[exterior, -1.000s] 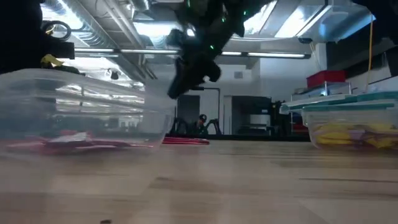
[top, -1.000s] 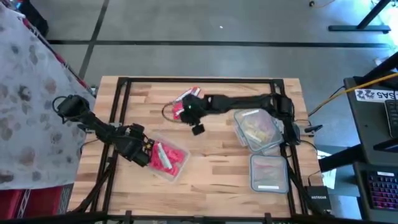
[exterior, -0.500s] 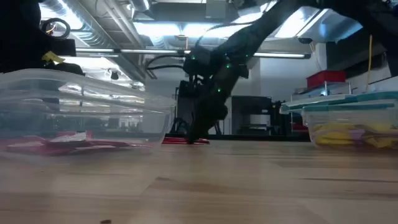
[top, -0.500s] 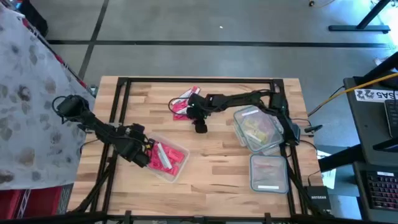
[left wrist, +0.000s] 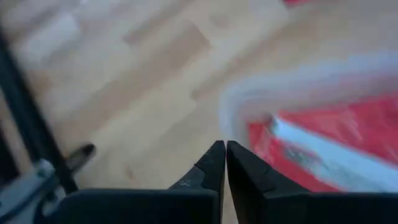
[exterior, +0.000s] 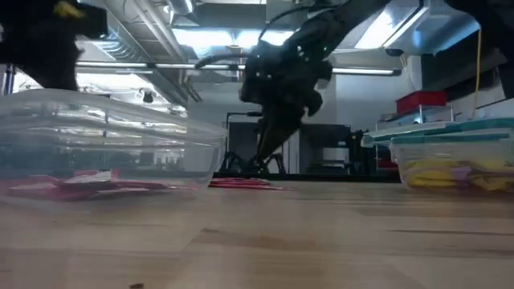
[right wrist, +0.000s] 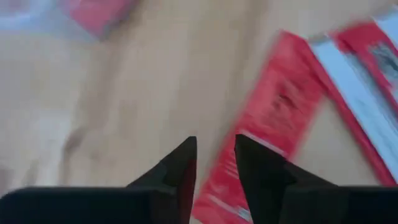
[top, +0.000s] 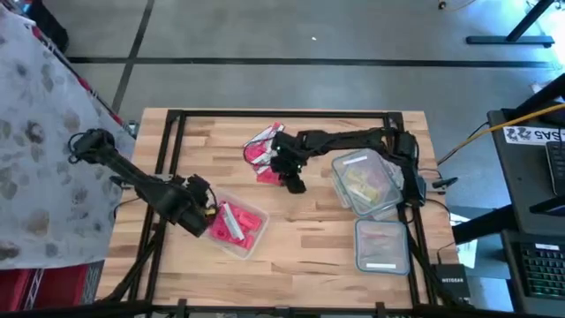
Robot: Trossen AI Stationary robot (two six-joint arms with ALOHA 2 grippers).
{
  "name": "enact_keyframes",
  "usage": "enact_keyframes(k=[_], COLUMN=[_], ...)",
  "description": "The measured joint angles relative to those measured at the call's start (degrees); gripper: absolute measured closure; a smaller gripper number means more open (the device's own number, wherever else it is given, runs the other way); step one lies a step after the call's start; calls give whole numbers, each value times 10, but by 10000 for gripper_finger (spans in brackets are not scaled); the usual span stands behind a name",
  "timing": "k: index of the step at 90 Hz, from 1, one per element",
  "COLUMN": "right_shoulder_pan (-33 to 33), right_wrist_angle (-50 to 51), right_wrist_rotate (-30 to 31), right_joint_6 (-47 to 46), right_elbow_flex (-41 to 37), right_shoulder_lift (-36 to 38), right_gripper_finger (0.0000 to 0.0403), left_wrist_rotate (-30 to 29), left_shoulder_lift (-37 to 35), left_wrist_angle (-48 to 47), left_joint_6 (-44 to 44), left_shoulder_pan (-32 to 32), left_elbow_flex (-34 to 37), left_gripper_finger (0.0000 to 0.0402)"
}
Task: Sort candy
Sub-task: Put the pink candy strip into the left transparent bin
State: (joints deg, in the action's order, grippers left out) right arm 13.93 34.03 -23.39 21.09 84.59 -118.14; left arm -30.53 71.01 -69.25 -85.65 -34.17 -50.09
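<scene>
On the wooden table (top: 309,238), the loose candy (top: 260,150) lies as a small heap of red and pink wrappers toward 12 o'clock of the tabletop, just left of centre. The right gripper (top: 275,161) hangs just over the heap's 4 o'clock edge, reached in from the right side; in its wrist view the two dark fingers (right wrist: 180,171) stand a little apart with a narrow gap, nothing between them, and a long red wrapper (right wrist: 267,149) lies on the wood just ahead. In the low view that gripper (exterior: 269,156) points down at the flat red pile at the far side of the table. A clear tub holding red candy (top: 237,226) sits toward 8 o'clock of the table, and the left gripper (top: 205,215) is at its 9 o'clock rim; the wrist view shows its fingers (left wrist: 214,168) pressed together, holding nothing, over the bare wood just beside the tub's wall. At 3 o'clock a clear tub of yellow candy (top: 364,184) stands, and another lidded tub (top: 381,246) sits at 4 o'clock, its contents hard to make out.
</scene>
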Motion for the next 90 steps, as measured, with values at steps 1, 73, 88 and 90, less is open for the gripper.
enact_keyframes(k=[1,73,88,90], right_shoulder_pan=[0,-26,-25,-25], right_wrist_angle=[1,-192,-178,-173], right_wrist_rotate=[4,188,198,200], right_joint_6=[-3,-110,-94,-93], right_elbow_flex=[0,-160,-163,-164], right_shoulder_lift=[-1,5,25,31], right_gripper_finger=[298,326,390,388], left_wrist_rotate=[9,72,53,52], left_shoulder_lift=[-2,81,148,156], left_wrist_angle=[2,171,116,112], left_joint_6=[3,-390,-387,-386], left_shoulder_pan=[-3,-297,-262,-256], left_elbow_flex=[-1,-1,0,0], left_gripper_finger=[402,402,402,402])
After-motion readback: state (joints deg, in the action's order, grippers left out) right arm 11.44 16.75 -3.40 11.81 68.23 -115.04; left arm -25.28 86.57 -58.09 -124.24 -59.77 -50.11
